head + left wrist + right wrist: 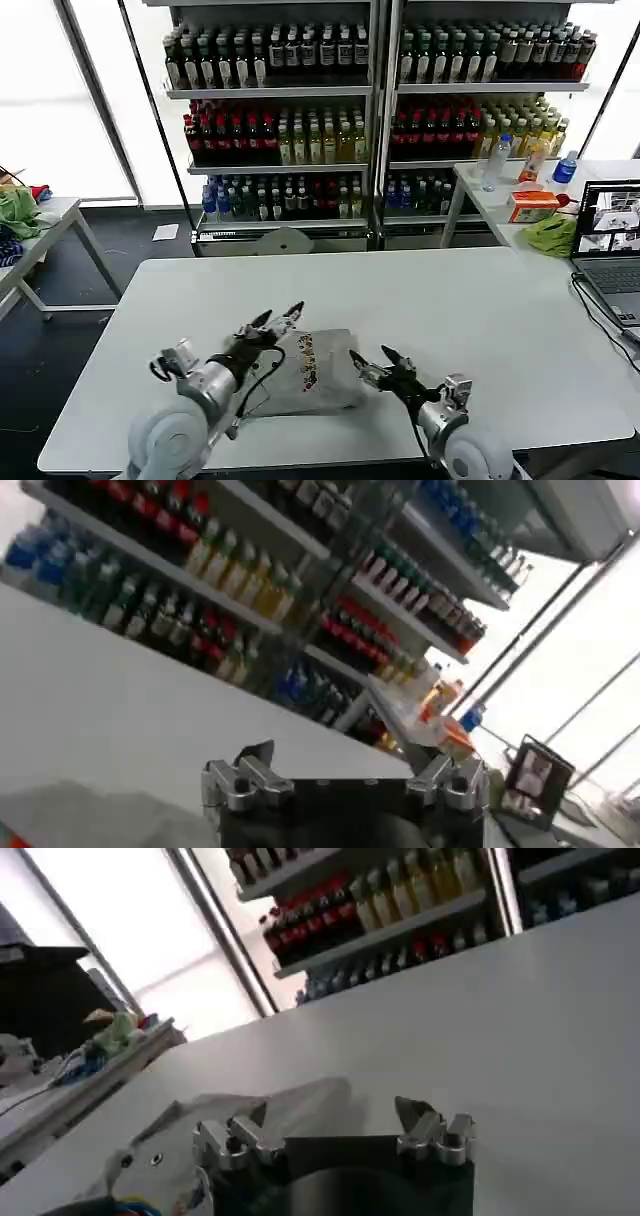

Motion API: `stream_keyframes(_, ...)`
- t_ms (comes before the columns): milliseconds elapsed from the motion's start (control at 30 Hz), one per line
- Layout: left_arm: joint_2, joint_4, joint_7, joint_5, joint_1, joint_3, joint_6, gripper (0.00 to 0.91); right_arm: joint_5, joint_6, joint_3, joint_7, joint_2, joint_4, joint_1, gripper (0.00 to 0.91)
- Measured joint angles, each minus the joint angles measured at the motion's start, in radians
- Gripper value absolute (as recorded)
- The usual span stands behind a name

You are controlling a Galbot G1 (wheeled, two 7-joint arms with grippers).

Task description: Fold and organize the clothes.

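One of the clothes, a light grey shirt [325,385] folded into a small rectangle with its multicoloured print [307,362] facing up, lies on the white table [450,300] near the front edge. My left gripper [277,317] hovers open over the shirt's far left corner, nothing between its fingers; in the left wrist view this gripper [345,772] faces bare tabletop. My right gripper [372,358] stands open just off the shirt's right edge. From the right wrist, that gripper [335,1123] has the shirt [180,1133] lying beside and ahead of one finger.
A laptop [612,245], a bright green cloth [550,235], an orange box [531,206] and bottles sit on a side table at the right. Another table with green cloth [18,212] stands at the left. Shelves of drinks [300,110] line the back.
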Motion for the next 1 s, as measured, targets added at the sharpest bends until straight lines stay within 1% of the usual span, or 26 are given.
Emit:
stream_keyframes(100,0.01,-0.02,0.031,0.02,0.037,-0.059,-0.014,0.907,0.04,-0.021,-0.041,0.014,0.001,-0.006,0.026,0.907)
stream_keyframes(133,0.012,-0.027,0.043,0.024,0.05,-0.078,-0.02,0.907,0.05,-0.025,-0.053,0.016,0.0,-0.006,0.031,0.826)
stream_keyframes(167,0.013,-0.033,0.052,0.026,0.061,-0.094,-0.024,0.907,0.058,-0.029,-0.064,0.02,0.0,-0.009,0.034,0.776)
stream_keyframes(267,0.017,-0.048,0.072,0.03,0.089,-0.136,-0.035,0.907,0.084,-0.037,-0.091,0.025,0.0,-0.019,0.045,0.01)
stream_keyframes(300,0.017,-0.052,0.077,0.031,0.097,-0.147,-0.038,0.907,0.091,-0.04,-0.098,0.027,0.001,-0.022,0.049,0.0)
stream_keyframes(600,0.004,-0.077,0.098,0.015,0.157,-0.226,-0.06,0.907,0.152,-0.041,-0.118,0.033,0.004,-0.022,0.059,0.0)
stream_keyframes(800,0.005,-0.084,0.103,-0.012,0.169,-0.263,-0.068,0.907,0.181,-0.028,-0.106,0.019,-0.014,-0.015,0.049,0.0)
stream_keyframes(1000,0.0,-0.078,0.102,-0.046,0.182,-0.287,-0.073,0.907,0.193,-0.023,-0.071,0.0,-0.044,-0.012,0.041,0.0)
